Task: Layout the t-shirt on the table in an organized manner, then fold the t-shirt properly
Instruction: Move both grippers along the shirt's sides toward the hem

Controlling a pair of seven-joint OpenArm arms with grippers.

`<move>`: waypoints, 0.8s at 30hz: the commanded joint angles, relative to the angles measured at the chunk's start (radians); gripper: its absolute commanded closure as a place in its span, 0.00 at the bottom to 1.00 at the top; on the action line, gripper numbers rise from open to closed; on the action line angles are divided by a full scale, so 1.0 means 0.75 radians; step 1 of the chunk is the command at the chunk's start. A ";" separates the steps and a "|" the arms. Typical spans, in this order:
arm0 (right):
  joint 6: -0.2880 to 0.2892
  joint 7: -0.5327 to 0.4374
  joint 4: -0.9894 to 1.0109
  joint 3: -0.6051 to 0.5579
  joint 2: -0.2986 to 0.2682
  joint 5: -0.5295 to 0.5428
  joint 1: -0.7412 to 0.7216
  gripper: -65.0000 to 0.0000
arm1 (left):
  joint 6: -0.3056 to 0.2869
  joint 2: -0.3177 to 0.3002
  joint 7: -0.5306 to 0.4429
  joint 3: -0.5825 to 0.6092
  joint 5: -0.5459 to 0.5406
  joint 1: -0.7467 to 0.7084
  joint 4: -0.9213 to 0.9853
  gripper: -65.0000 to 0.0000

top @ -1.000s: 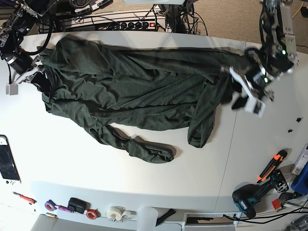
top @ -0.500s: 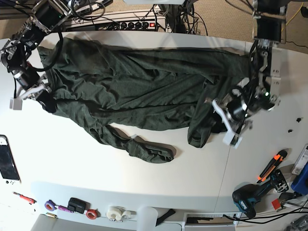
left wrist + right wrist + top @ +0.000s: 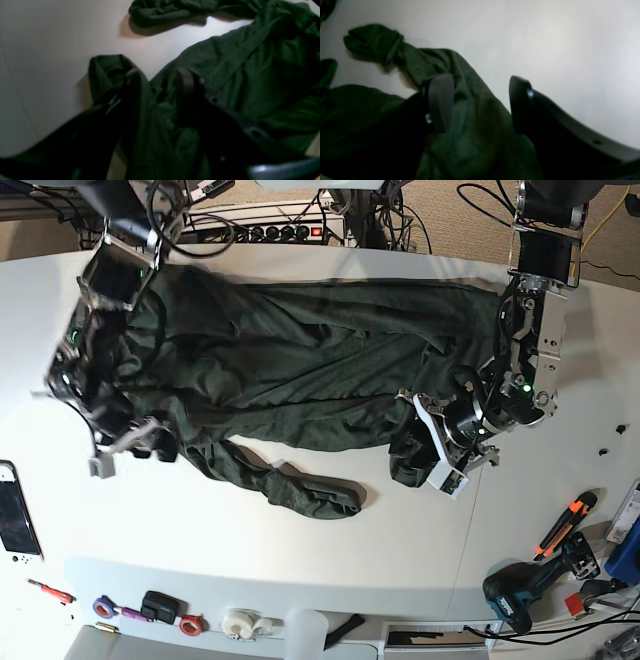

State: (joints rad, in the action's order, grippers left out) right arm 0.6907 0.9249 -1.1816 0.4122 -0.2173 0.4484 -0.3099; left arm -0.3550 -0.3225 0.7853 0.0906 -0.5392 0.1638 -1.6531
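The dark olive t-shirt [image 3: 300, 370] lies wrinkled and stretched sideways across the white table [image 3: 300, 550], with a twisted part trailing toward the front. My left gripper [image 3: 440, 450] is above the shirt's lower right fold. In the left wrist view its jaws [image 3: 158, 85] stand open with t-shirt [image 3: 237, 75] fabric bunched under and between them. My right gripper [image 3: 125, 448] is at the shirt's lower left edge. The right wrist view shows that gripper [image 3: 480, 100] open over t-shirt [image 3: 470, 125] fabric, with nothing pinched and bare table [image 3: 545, 37] beyond.
A handheld console [image 3: 15, 515] lies at the left edge. Tape rolls [image 3: 240, 622] and small tools line the front edge. A drill [image 3: 520, 595] and an orange-handled tool [image 3: 565, 525] sit at the front right. A power strip [image 3: 280, 230] and cables run behind the table.
My right gripper let go of the shirt's upper left corner, opened, and moved down to its lower left edge. The left arm swung down and left to above the lower right fold.
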 commanded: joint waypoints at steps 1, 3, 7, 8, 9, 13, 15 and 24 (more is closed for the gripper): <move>0.003 -0.027 0.040 -0.027 -0.014 0.002 -0.073 0.46 | -0.005 -0.010 -0.031 -0.005 -0.007 0.029 -0.021 0.63; -0.012 -0.025 0.170 -0.076 -0.014 -0.055 -0.142 0.46 | -0.005 -0.010 -0.032 -0.005 -0.004 0.029 -0.021 0.63; -0.048 0.025 0.328 -0.112 -0.014 -0.101 -0.216 0.46 | -0.004 -0.010 -0.031 -0.005 -0.004 0.029 -0.021 0.63; -0.051 0.043 0.331 -0.112 -0.014 -0.101 -0.215 0.46 | -0.004 -0.010 -0.031 -0.005 -0.004 0.029 -0.021 0.63; -0.050 0.062 0.331 -0.112 -0.015 -0.102 -0.215 0.47 | -0.004 -0.010 -0.031 -0.005 -0.004 0.029 -0.021 0.63; -0.055 0.086 0.330 -0.112 -0.022 -0.171 -0.215 0.70 | -0.005 -0.010 -0.032 -0.005 -0.005 0.029 -0.021 0.63; -0.054 0.070 0.330 -0.112 -0.024 -0.192 -0.215 0.95 | -0.005 -0.010 -0.033 -0.005 -0.011 0.029 -0.021 0.63; -0.091 -0.151 0.330 -0.112 -0.039 -0.211 -0.240 1.00 | -0.006 0.003 -0.058 -0.003 -0.019 0.030 0.026 0.63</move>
State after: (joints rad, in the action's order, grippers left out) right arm 0.6250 0.8291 -0.9211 0.3286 -0.2325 0.2867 -0.4583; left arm -0.3553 -0.3183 0.7666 0.0906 -0.5423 0.1638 -1.6199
